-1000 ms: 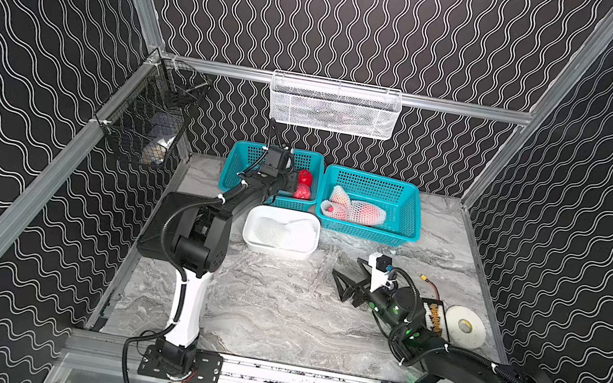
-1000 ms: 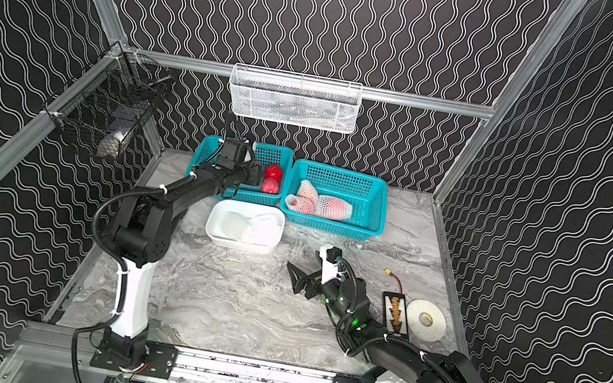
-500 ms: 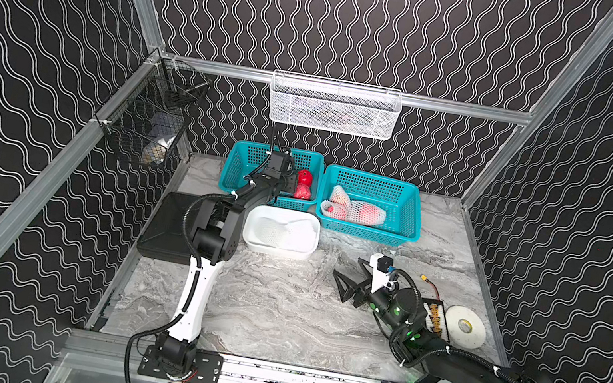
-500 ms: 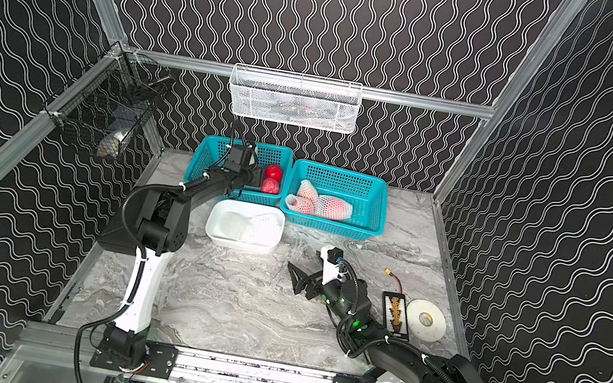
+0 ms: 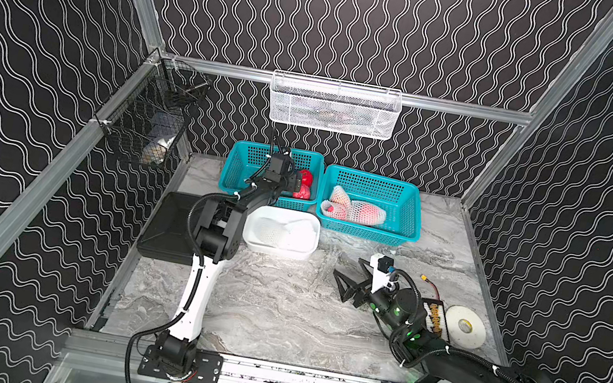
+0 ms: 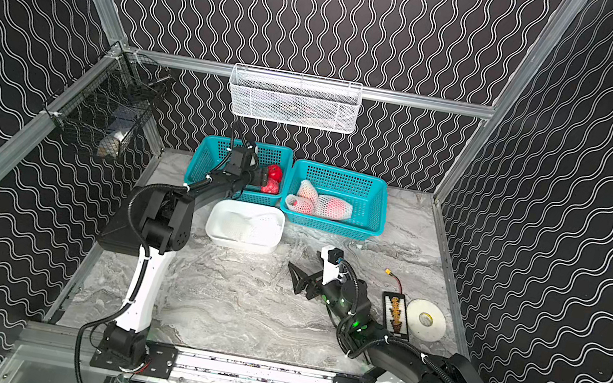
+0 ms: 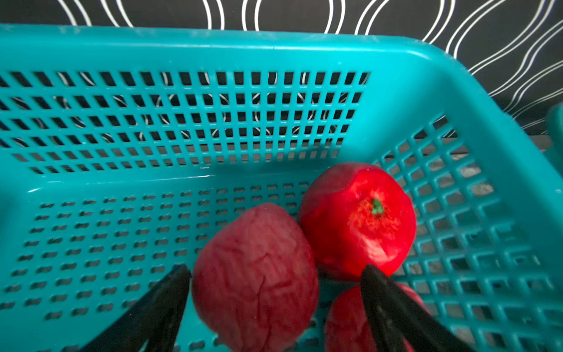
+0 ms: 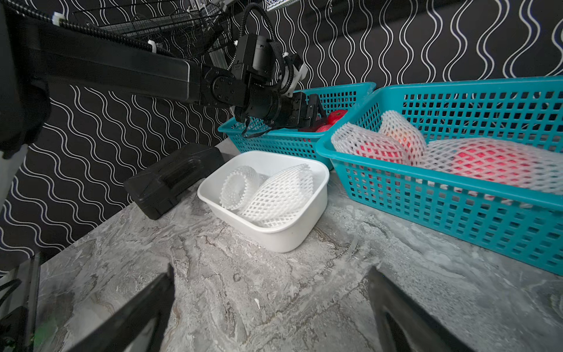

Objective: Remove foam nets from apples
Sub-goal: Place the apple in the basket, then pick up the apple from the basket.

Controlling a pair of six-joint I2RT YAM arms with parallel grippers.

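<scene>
- Three bare apples lie in the left teal basket (image 7: 182, 48), crowded against its 3 o'clock wall in both top views. The left hand (image 7: 275, 268) is down among them, its fingers spread wide on either side of the mottled apple (image 7: 256, 277) and, as far as I can tell, gripping nothing.
- The mottled apple looks settled in the left wrist view. If the hand lifts out at a slant, a finger could clip it or the glossy apple (image 7: 356, 219) touching it and send fruit rolling.
- The third apple (image 7: 344, 320) lies right under one finger. Any dip of the hand could press into it and bruise it.
- The left arm reaches over the basket's 6 o'clock wall. If it pulls back low it could snag the rim and drag the basket into the white tub (image 8: 265, 237) just beside it.
- The netted apples (image 5: 356, 211) wait in the right teal basket (image 8: 457, 88), at 3 o'clock of the left one. Their foam nets (image 8: 487, 158) overlap and look floppy, so a pinch might catch two nets at once, or only loose mesh.
- The right hand (image 8: 271, 269) is spread and empty, low over the table (image 8: 274, 304) at 5 o'clock of the tub. If both arms head for the right basket they could cross paths.
- The empty nets (image 8: 274, 192) in the tub look light enough for a passing arm to brush them out.
</scene>
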